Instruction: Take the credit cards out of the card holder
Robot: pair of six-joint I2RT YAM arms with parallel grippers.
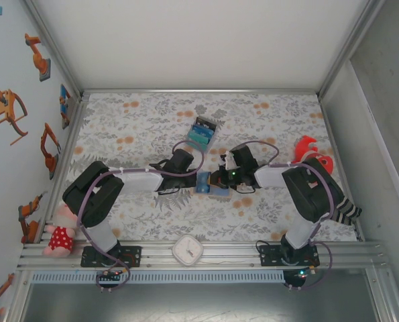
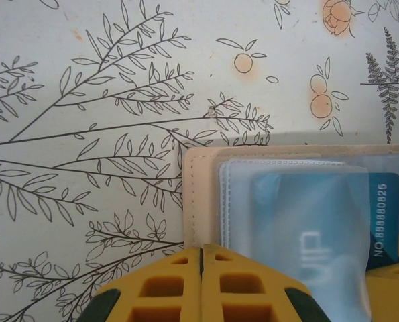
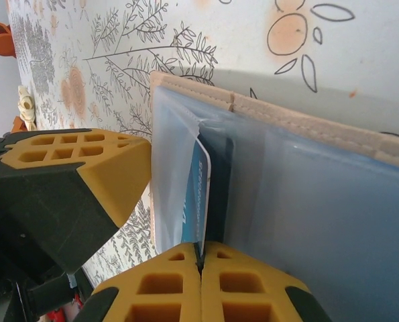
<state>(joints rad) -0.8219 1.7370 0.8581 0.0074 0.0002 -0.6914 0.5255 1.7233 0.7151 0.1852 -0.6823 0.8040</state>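
Observation:
The tan card holder [image 1: 209, 182] lies open on the flowered table between both grippers. My left gripper [image 2: 201, 249] is shut, with its yellow tips set on the holder's tan edge [image 2: 199, 194] and nothing visible between them. A blue credit card [image 2: 385, 218] with white digits sits in a clear sleeve [image 2: 300, 201]. In the right wrist view, the same credit card [image 3: 199, 194] stands edge-on, partly out of the pale sleeve [image 3: 172, 168]. My right gripper [image 3: 200, 256] is shut on its lower edge. A left finger [image 3: 85, 168] touches the sleeve's side.
A teal-and-black block [image 1: 201, 132] lies just behind the grippers. A white round clock [image 1: 187, 250] rests on the front rail. A red object [image 1: 310, 153] sits at the right and a plush toy [image 1: 60, 235] at the front left. Walls enclose the table.

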